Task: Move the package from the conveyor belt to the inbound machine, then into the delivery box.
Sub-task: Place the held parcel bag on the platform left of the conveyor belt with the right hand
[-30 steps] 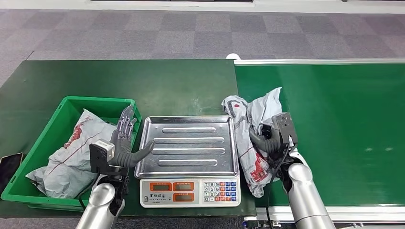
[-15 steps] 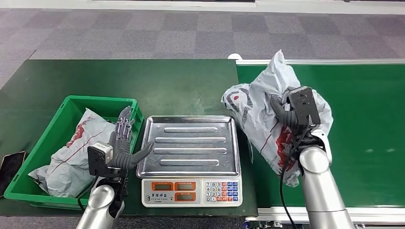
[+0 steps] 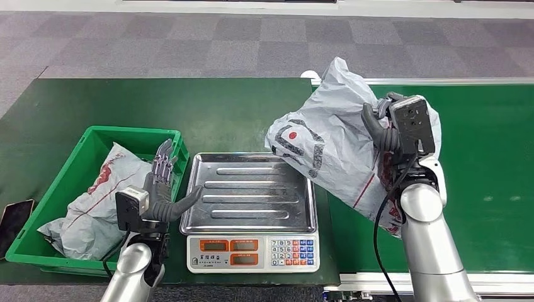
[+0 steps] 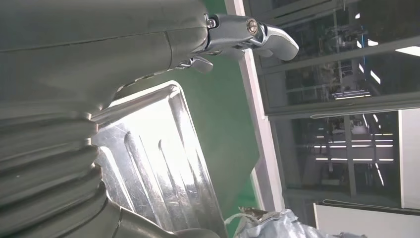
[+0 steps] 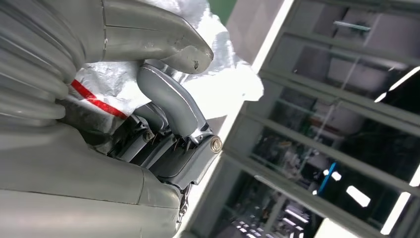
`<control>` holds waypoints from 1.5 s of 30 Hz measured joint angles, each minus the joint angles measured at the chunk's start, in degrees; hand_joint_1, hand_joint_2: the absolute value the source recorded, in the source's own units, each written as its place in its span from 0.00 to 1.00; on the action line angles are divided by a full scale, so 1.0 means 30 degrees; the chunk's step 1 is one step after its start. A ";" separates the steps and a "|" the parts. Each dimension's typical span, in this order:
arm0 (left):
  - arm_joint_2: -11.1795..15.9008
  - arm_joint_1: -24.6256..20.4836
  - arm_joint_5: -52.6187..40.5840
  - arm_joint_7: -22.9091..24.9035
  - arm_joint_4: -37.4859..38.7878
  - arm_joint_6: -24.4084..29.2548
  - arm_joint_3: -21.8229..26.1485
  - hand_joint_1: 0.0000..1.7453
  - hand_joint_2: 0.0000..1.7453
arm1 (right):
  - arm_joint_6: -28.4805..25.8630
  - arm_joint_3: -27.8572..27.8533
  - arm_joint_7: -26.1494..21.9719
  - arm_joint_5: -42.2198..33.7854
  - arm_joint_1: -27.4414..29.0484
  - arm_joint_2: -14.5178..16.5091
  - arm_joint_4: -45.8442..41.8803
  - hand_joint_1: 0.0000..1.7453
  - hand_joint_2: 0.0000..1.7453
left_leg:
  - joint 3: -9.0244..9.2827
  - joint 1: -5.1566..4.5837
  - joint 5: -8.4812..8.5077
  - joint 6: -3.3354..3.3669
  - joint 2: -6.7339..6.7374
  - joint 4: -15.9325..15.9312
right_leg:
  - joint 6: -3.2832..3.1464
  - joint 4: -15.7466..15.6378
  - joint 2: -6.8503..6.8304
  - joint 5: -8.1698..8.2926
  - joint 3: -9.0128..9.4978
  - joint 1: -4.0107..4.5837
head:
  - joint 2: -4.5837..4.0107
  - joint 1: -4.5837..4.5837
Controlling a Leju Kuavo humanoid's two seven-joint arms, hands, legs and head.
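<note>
The right hand (image 3: 382, 129) has lifted the package (image 3: 327, 148) off the conveyor belt (image 3: 478, 182), fingers clamped on it, swinging toward the scale tray (image 3: 252, 192); left hand (image 3: 165, 189) waits open.

The crinkled grey plastic package (image 3: 327, 148) bears black and red printing. Left of the ribbed silver scale tray (image 3: 250, 192) sits a bright green plastic box (image 3: 75, 167). Right of it runs the dark green conveyor belt (image 3: 485, 176).
</note>
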 joint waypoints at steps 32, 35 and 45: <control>-0.0592 -0.1819 0.0091 0.0175 0.1550 0.0661 -0.0250 0.00 1.00 | 0.2386 0.8592 0.1127 -0.3647 -0.4541 0.3138 0.6073 0.00 1.00 | -0.0038 -0.0019 0.0068 -0.0030 -0.0028 0.0003 | -0.0019 0.0065 -0.0020 0.0019 -0.0082 -0.0016 | 0.0000 -0.0005; -0.0592 -0.1820 0.0064 0.0204 0.1550 0.0656 -0.0250 0.00 1.00 | 0.2475 0.8590 0.1053 -0.4249 -0.4462 0.2876 0.6075 0.00 0.75 | -0.0038 -0.0019 0.0068 -0.0030 -0.0025 0.0003 | -0.0018 0.0065 -0.0018 0.0019 -0.0083 -0.0016 | 0.0000 -0.0005; -0.0561 -0.1826 -0.0073 0.0353 0.1550 0.0561 -0.0253 0.00 1.00 | 0.2169 0.8099 0.0946 -0.5129 -0.3703 0.1983 0.6071 0.00 0.00 | -0.0038 -0.0023 0.0068 -0.0030 -0.0027 0.0005 | -0.0017 0.0060 -0.0020 0.0020 -0.0081 -0.0019 | 0.0000 -0.0004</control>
